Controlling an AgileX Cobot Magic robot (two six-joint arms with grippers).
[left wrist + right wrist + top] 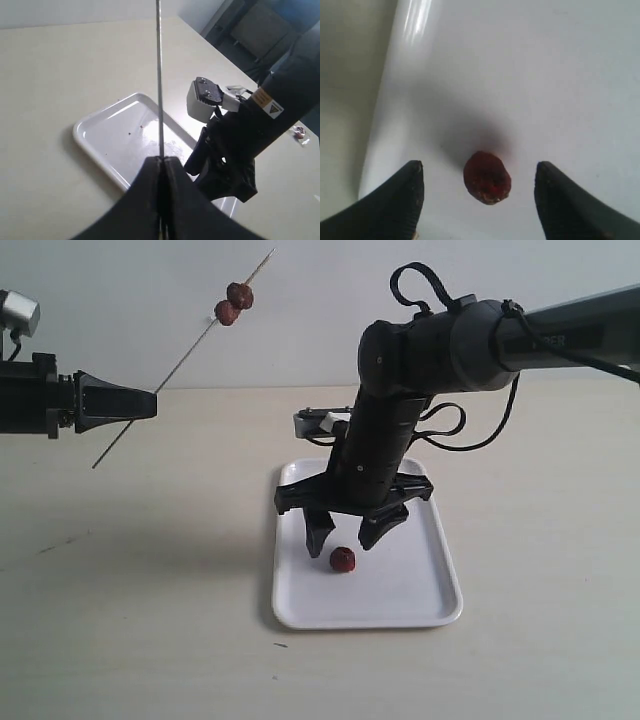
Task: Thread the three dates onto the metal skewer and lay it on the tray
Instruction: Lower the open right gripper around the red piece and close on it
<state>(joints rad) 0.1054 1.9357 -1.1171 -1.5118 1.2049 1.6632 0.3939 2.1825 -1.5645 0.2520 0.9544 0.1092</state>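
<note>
A pale cream tabletop [140,630] fills the lower part of the exterior view and meets a plain, light grey-white wall [330,340] along a straight line behind it. On the tabletop's near part lies a tiny dark speck [281,645], and well apart from it, toward the left, a faint dark smudge [52,544] marks the surface. In the left wrist view a small wrapper-like scrap [299,132] with a reddish patch lies near the tabletop's far edge, too small to identify, and beyond that edge stands a dim, blurred grey boxy shape [260,27].
</note>
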